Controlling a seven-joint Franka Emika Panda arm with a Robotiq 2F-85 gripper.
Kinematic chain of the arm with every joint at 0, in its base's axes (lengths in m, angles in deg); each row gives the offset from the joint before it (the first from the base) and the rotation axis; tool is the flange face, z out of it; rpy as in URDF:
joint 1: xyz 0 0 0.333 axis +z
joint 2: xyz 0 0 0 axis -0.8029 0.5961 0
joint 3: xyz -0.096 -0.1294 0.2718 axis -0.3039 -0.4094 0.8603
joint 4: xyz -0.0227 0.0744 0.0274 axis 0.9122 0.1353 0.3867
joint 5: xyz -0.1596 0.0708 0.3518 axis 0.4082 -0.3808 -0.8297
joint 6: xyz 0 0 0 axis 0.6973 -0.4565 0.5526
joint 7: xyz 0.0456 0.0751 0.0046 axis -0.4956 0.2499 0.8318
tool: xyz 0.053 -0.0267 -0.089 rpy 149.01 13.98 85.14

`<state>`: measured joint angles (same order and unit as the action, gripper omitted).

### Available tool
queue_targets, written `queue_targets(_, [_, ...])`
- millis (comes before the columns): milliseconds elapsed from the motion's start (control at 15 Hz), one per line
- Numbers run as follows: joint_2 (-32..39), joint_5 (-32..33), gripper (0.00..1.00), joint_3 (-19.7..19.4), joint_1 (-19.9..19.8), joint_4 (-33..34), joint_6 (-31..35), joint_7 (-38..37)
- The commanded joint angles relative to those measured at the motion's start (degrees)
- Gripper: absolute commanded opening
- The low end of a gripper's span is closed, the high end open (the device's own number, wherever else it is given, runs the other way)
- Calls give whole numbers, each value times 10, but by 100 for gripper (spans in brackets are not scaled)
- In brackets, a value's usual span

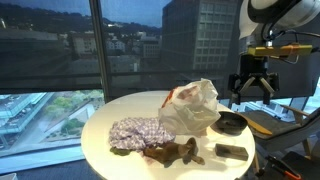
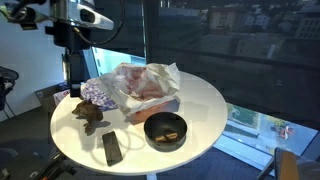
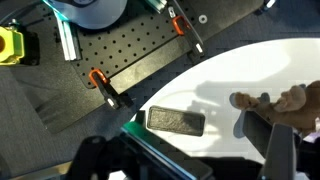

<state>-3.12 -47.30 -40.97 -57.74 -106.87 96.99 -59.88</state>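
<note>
**Wrist view: empty gripper hangs over black block, fingers in line with its length**

Wrist view looks down past the gripper (image 3: 187,160), whose two fingers are spread as wide as they go with nothing between them. Just ahead of them, the black block (image 3: 176,121) lies flat on the round white table (image 3: 250,70), close to the rim. Its long axis runs almost straight across the picture, along the same line as the gap from finger to finger. The fingers therefore face the block's short ends, not its long sides. A brown plush toy (image 3: 290,100) lies to the block's right in this view, a little apart from it.

In an exterior view the gripper (image 1: 252,85) hangs in the air near the table's edge, well above the top and touching nothing. The block (image 1: 230,152) sits below and in front of it, near a black bowl (image 1: 231,122). In an exterior view the block (image 2: 112,148) lies between toy and bowl. A plastic bag (image 2: 145,82) and a patterned cloth (image 2: 95,92) are farther in.
</note>
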Motion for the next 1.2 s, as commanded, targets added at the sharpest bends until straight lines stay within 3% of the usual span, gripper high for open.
queue_targets(0, [30, 3, 100, -33, -41, -18, 82, -20])
queue_targets(400, [107, -10, 100, -78, -95, -34, 179, -74])
queue_targets(800, [218, -64, 100, -112, -91, -21, 302, -126])
queue_targets(1133, [292, -76, 100, -134, -88, -1, 363, -171])
